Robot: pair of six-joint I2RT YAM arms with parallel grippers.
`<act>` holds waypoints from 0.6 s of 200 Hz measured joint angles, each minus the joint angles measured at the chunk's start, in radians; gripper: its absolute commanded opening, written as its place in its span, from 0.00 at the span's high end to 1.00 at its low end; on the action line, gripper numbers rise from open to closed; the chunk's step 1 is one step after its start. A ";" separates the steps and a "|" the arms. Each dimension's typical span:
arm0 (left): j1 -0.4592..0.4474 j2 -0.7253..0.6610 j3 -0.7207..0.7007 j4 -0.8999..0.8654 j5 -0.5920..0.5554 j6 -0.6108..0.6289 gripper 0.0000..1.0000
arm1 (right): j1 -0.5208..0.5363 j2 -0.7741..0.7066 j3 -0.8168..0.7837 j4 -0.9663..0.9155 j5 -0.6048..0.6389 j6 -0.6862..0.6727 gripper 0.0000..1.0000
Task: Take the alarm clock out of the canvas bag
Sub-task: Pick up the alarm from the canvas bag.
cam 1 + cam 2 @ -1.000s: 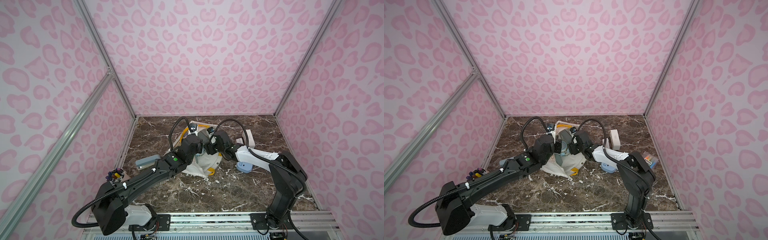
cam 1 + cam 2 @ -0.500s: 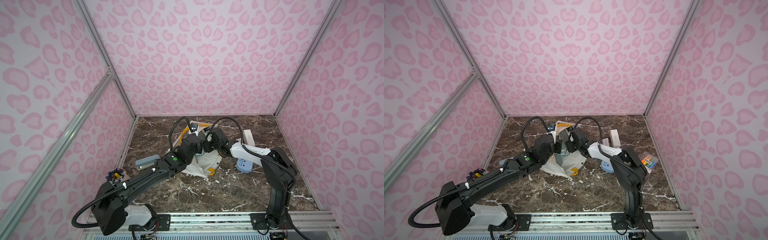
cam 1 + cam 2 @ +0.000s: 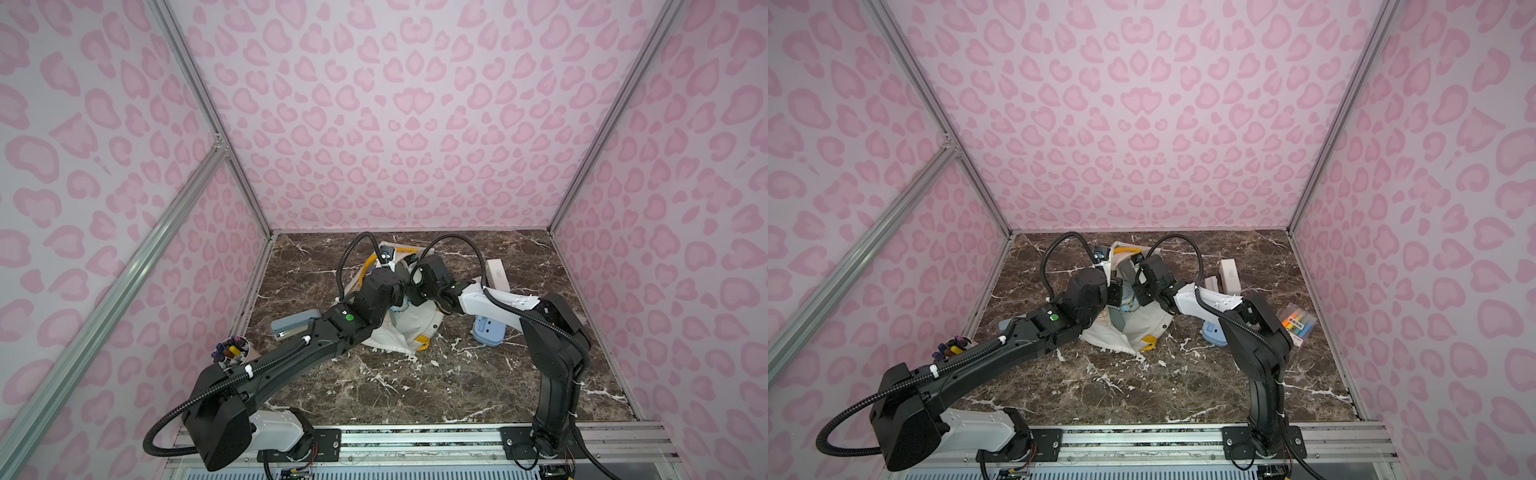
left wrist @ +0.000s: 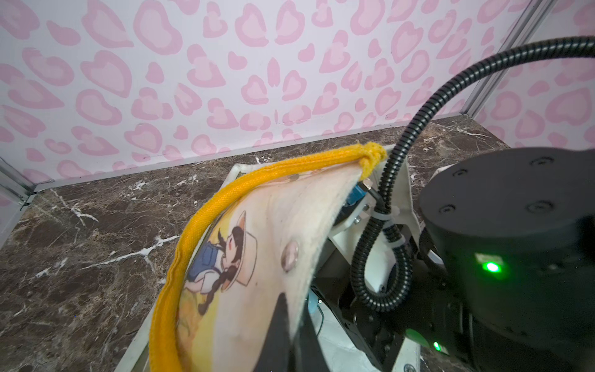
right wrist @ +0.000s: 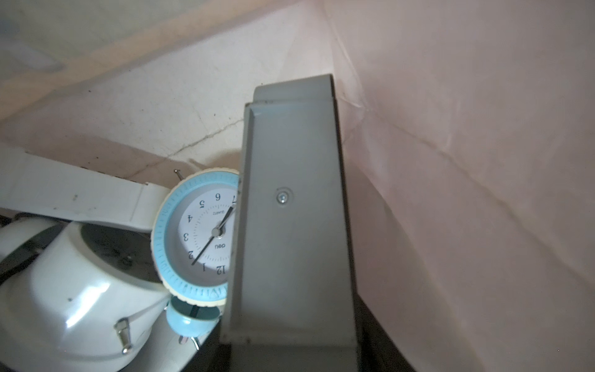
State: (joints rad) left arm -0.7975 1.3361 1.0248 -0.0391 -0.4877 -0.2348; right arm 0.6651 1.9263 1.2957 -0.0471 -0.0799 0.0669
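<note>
The canvas bag [image 3: 397, 338] lies slumped on the marble surface [image 3: 415, 386] between the two arms. The left gripper [image 4: 293, 325] is clamped shut on the edge of the bag's upper panel, beside the yellow strap handle [image 4: 206, 215], and holds that flap raised off the lower one. This seems meant to prop the mouth open, so the other arm has room and a view inside. The right gripper [image 3: 411, 297] reaches in through that opening. In the right wrist view the alarm clock [image 5: 196, 238] sits inside the bag, its pale blue rim against a grey box-like object between the black fingers. The jaws look partly closed, but whether they grip the grey object firmly cannot be told. The clock's face is turned to the wrist camera, and its line from 12 to 6 runs along the grey object. The 12 and a blue bell [image 5: 190, 317] lie toward the gripper's base, the 6 away from it.
</note>
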 measured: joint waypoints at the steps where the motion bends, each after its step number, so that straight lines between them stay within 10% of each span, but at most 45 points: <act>1: 0.000 0.000 0.000 0.000 0.000 0.000 0.97 | 0.000 0.000 0.000 0.000 0.000 0.000 0.55; 120: 0.014 -0.010 -0.002 -0.018 -0.017 -0.018 0.97 | 0.010 -0.026 -0.017 -0.019 0.000 -0.002 0.65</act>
State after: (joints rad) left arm -0.7830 1.3266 1.0229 -0.0574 -0.5045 -0.2527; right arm 0.6750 1.9007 1.2789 -0.0658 -0.0795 0.0647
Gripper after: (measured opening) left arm 0.060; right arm 0.427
